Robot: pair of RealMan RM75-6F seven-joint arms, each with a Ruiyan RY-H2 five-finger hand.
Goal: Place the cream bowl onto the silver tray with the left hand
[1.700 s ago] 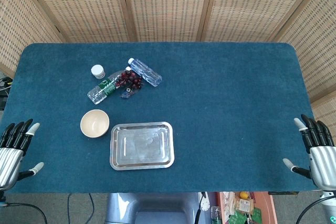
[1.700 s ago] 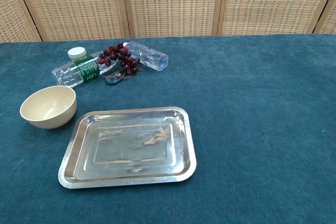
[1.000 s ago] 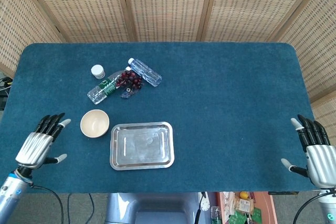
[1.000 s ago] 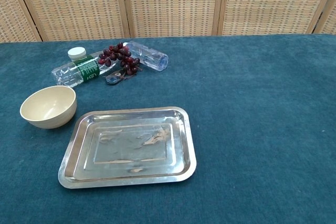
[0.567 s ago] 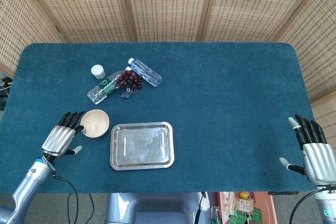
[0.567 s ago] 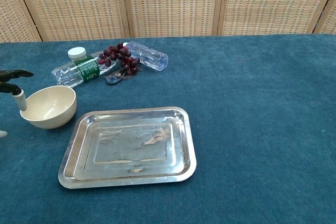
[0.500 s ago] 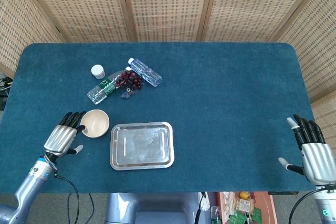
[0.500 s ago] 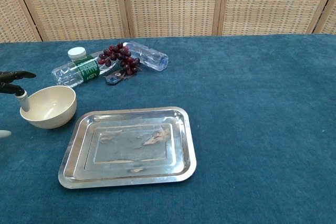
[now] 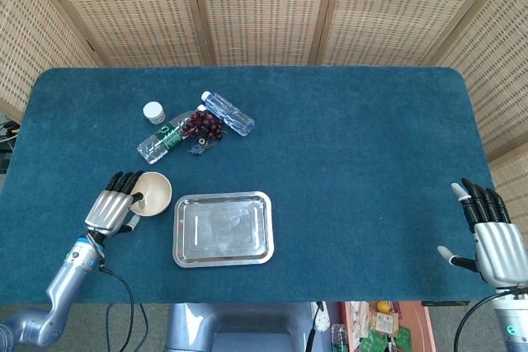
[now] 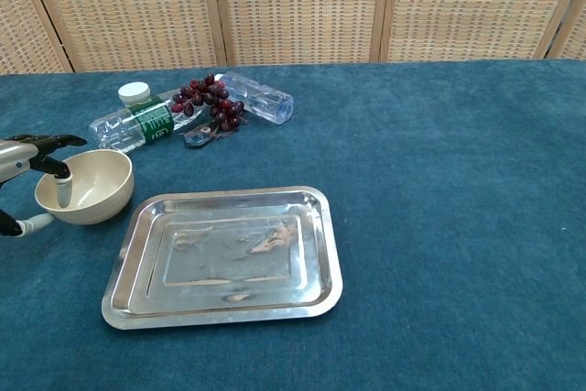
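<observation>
The cream bowl [image 9: 156, 191] [image 10: 96, 186] stands upright on the blue cloth, just left of the silver tray [image 9: 223, 229] [image 10: 225, 258], which has nothing on it. My left hand [image 9: 112, 204] [image 10: 29, 168] is at the bowl's left rim. Its fingers [image 10: 62, 191] reach over the rim, one dipping inside, while the thumb [image 10: 33, 222] stays outside and low. The hand is half closed and the bowl rests on the table. My right hand [image 9: 492, 237] hangs at the table's right front edge, fingers spread, holding nothing; the chest view does not show it.
Behind the bowl lie two clear plastic bottles [image 9: 161, 141] [image 9: 228, 113], a bunch of dark grapes [image 9: 203, 125] [image 10: 209, 100] and a small white jar [image 9: 153, 111]. A wicker screen [image 9: 264, 6] closes off the far side of the table.
My left hand has moved right and forward from the table's left edge to the bowl, its fingers now over the rim. The bowl and the tray have not moved. The right hand barely shifted.
</observation>
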